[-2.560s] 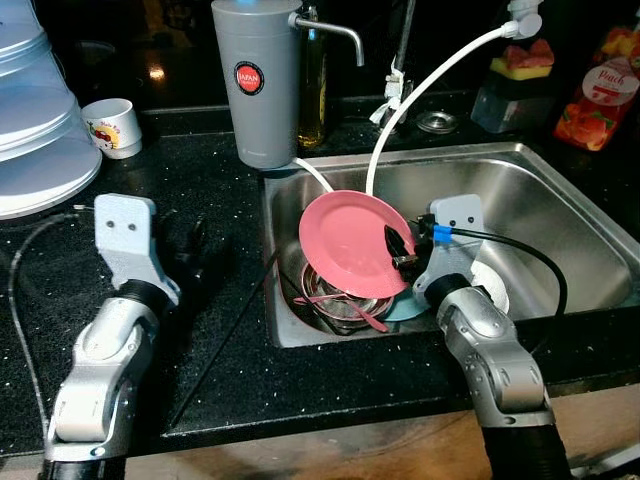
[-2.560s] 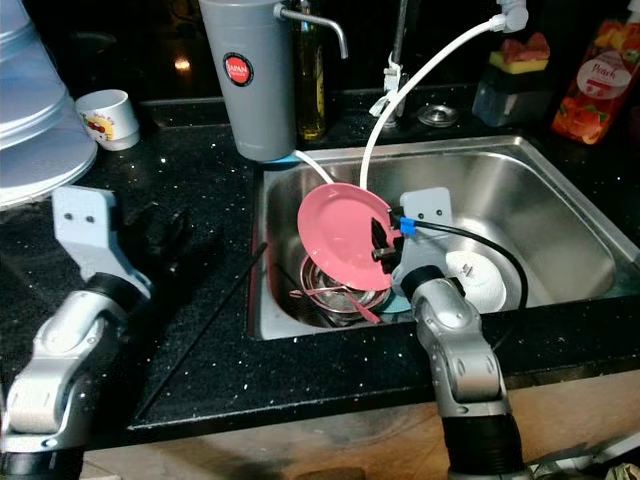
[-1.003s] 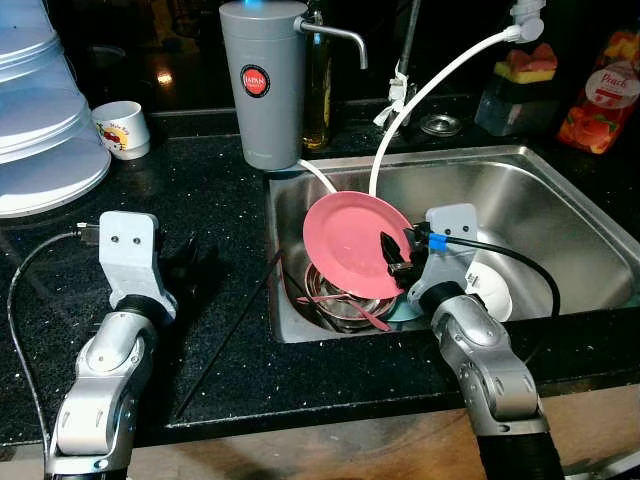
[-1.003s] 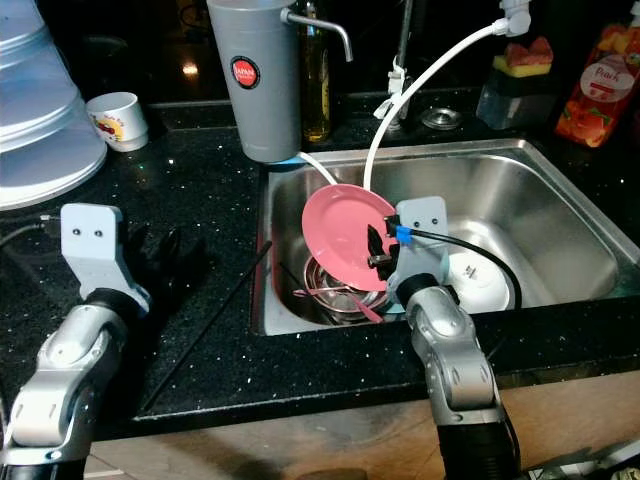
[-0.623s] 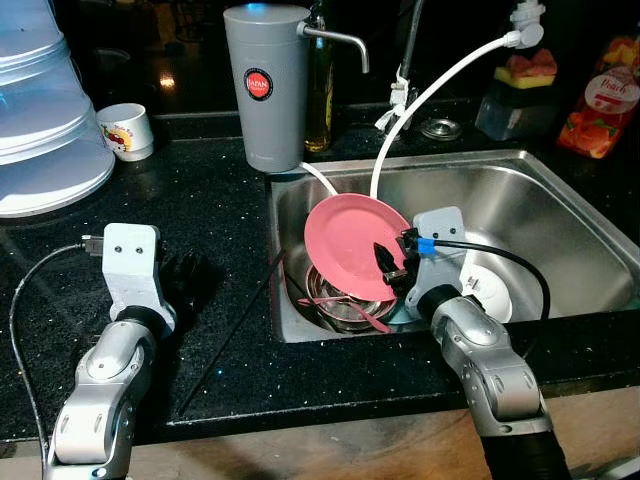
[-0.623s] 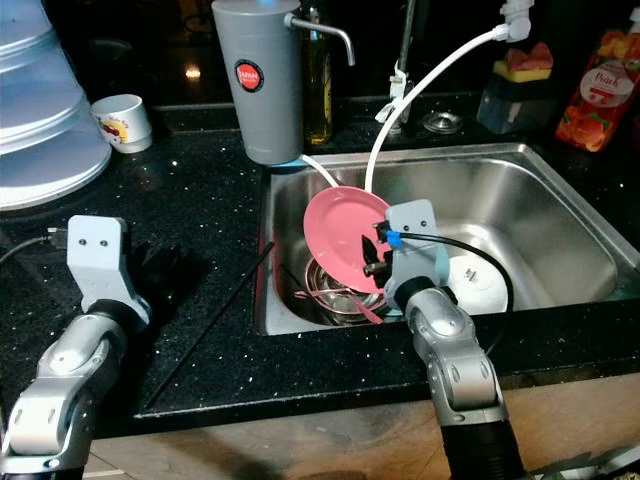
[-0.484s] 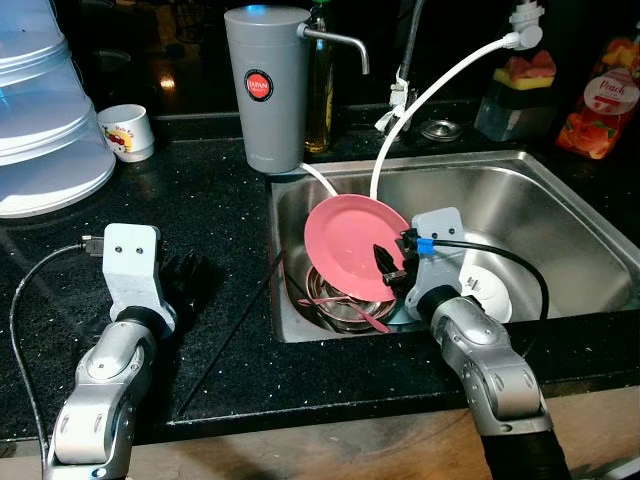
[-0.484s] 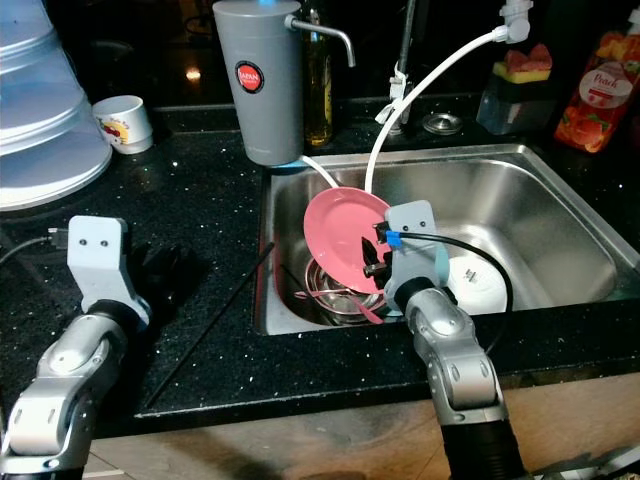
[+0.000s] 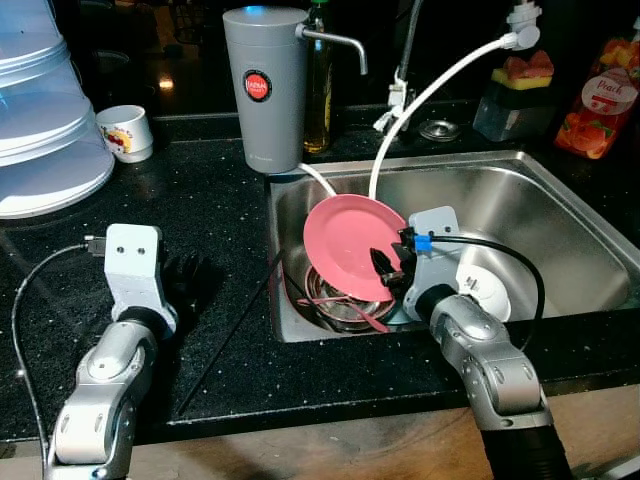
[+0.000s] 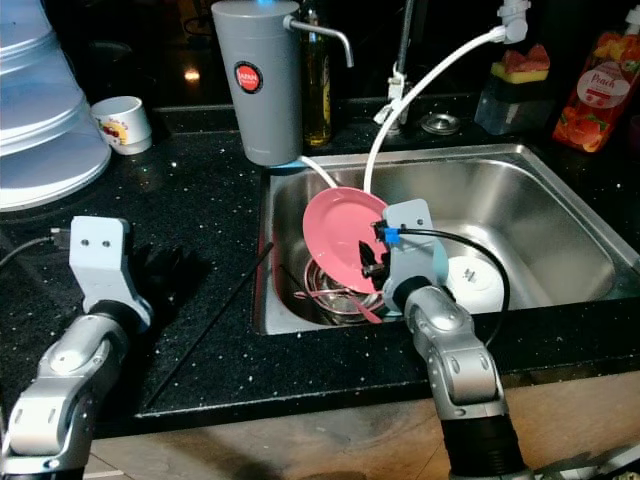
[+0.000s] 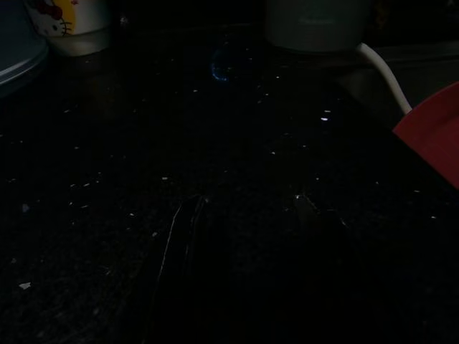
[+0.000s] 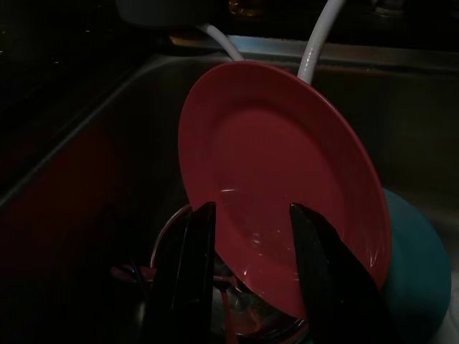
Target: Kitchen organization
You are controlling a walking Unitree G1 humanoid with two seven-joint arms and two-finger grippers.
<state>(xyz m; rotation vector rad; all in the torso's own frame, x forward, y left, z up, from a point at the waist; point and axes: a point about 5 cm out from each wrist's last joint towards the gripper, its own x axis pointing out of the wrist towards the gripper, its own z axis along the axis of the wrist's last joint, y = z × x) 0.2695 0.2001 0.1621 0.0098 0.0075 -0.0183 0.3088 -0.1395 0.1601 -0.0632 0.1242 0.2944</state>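
Pink and tilted, the plate (image 9: 352,243) stands on edge at the left end of the steel sink (image 9: 560,215), leaning over a metal bowl (image 9: 345,305) that lies beneath it with a pink utensil (image 9: 350,304) across its rim. The right gripper (image 9: 384,268) reaches down into the sink at the plate's lower right edge; in the right wrist view its two black fingers (image 12: 193,272) sit over the plate's lower rim with a gap between them, spread and not visibly pinching, though whether they grip the rim cannot be told for sure. A teal dish (image 12: 419,258) lies behind the plate, and a white bowl (image 9: 482,288) rests on the sink floor just right of the right wrist. A white hose (image 9: 430,90) curves from the tap area down behind the plate. The left gripper (image 9: 185,275) rests low over the black speckled counter (image 9: 200,200) left of the sink, well apart from the plate; its view is dark, but shows that its fingers are apart. On the counter behind stand a grey water filter (image 9: 264,85), a small white cup (image 9: 125,132) and stacked white lids (image 9: 45,130); a red juice pouch (image 9: 600,100) stands at the far right.
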